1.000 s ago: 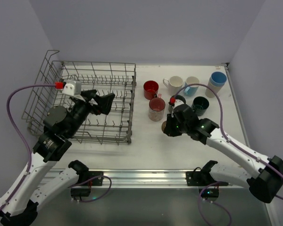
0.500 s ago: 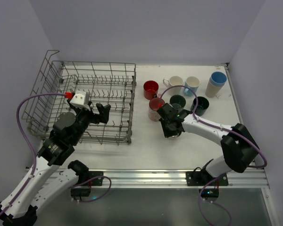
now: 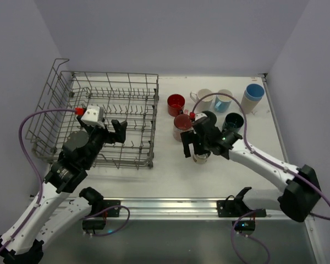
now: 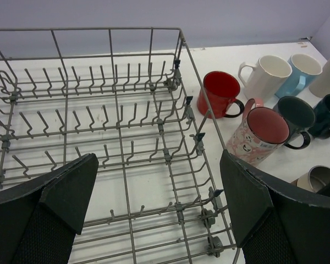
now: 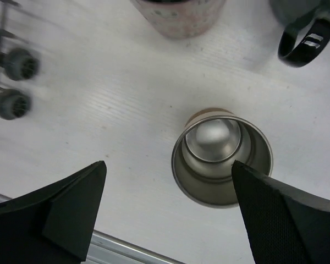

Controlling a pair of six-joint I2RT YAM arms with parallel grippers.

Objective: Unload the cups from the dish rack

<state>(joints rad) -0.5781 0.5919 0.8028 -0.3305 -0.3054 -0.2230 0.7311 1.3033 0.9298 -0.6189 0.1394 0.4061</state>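
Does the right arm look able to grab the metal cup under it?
Probably yes. The right tool hangs open above the metal cup, which stands upright on the table, apart from the pink mug. The cup sits off-centre below the tool, so a small shift may help.

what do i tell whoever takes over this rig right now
The left gripper is open and empty, over the dish rack.
The right gripper is open above a steel tumbler standing upright on the table; it has no grip on it.
The red mug, pink mug, cream mug, light blue mug, grey mug, teal mug and tall tumbler stand right of the rack.
Done: no cup shows in the rack, though the left arm hides part.
Left: probably only checking that part.
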